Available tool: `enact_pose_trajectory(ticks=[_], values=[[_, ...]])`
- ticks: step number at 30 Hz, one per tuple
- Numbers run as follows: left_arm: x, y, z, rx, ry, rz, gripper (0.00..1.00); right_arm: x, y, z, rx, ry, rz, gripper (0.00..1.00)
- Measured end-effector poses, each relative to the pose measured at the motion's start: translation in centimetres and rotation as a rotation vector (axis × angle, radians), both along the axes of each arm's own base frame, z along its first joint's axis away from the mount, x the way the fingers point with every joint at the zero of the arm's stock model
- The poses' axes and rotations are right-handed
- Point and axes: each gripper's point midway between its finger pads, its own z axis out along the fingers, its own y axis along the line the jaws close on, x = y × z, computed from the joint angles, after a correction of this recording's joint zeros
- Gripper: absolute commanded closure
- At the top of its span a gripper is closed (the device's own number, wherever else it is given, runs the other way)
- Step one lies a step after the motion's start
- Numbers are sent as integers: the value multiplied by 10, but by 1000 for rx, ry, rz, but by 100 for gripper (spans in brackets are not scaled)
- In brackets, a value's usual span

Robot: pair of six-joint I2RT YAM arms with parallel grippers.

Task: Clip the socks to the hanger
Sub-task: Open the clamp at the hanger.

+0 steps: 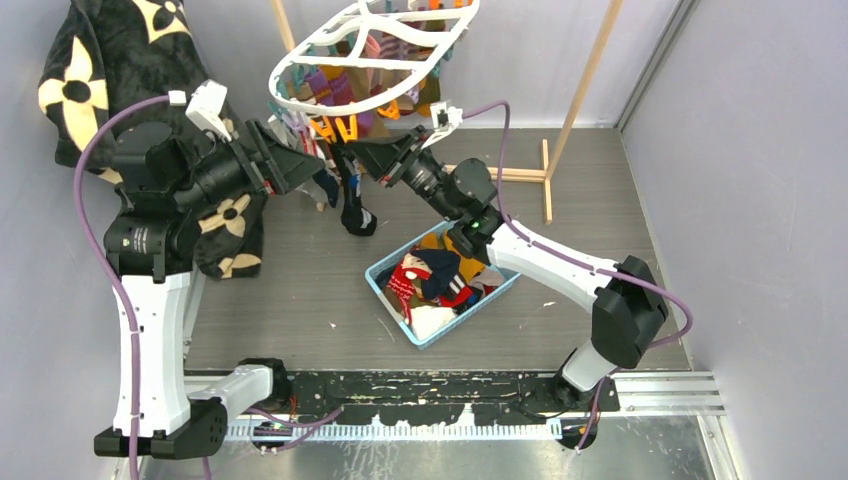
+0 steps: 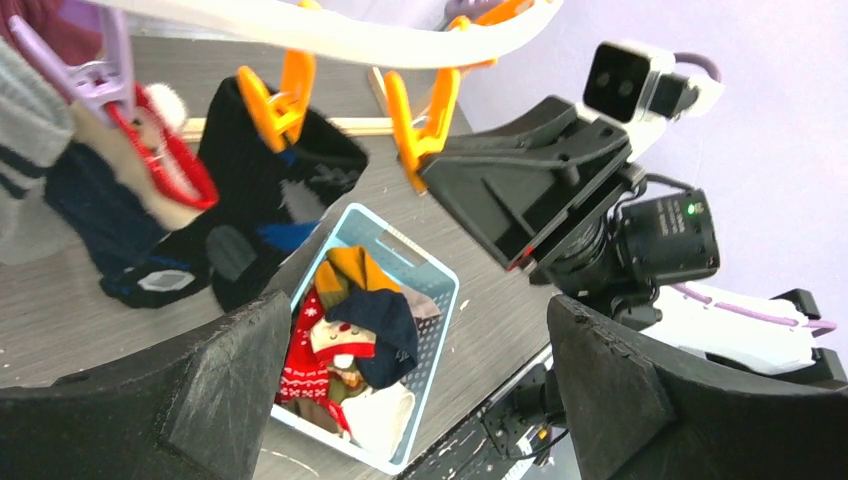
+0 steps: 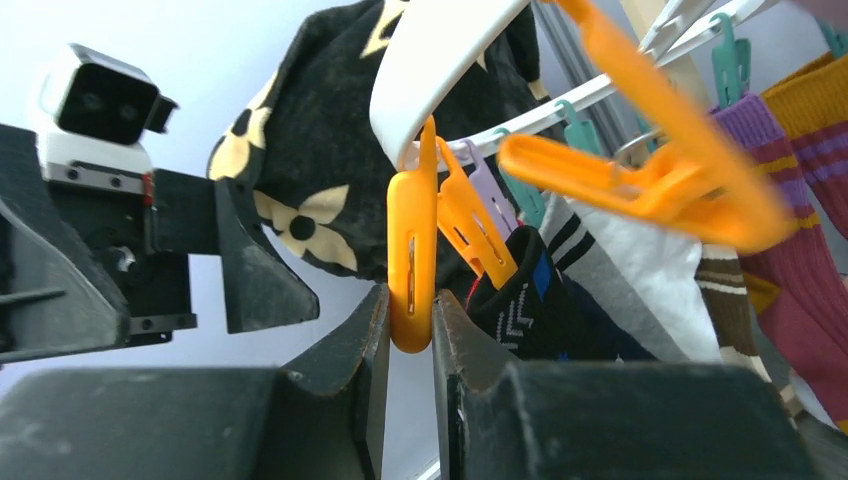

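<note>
Overhead camera looks down; wrist cameras face each other close beneath the hanger [image 3: 430,60].

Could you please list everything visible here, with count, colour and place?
hanger: one, white, up at the far side
clips: many, orange, teal and lilac, dangling from hanger
hung socks: several, mixed colours, clipped on hanger
basket: one, light blue, mid-table
basket socks: several, mixed colours, in basket
blanket: one, black with cream flowers, far left
wooden rack: one, pale wood, far right
left gripper: one, black, open beside hung socks
right gripper: one, black, shut on an orange clip
</note>
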Motion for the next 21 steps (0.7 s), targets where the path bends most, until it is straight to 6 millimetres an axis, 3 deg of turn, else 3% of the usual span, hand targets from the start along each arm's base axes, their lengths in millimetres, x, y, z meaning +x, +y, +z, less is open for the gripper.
enact_pose_trajectory(ticks=[7, 15, 21], values=[[9, -2, 16, -58, 7, 18, 10, -2, 11, 2, -59, -19, -130, 99], [42, -13, 13, -57, 43, 36, 19, 0, 14, 10, -91, -38, -207, 99], [46, -27, 14, -43, 30, 24, 24, -1, 24, 12, -114, -52, -226, 99]])
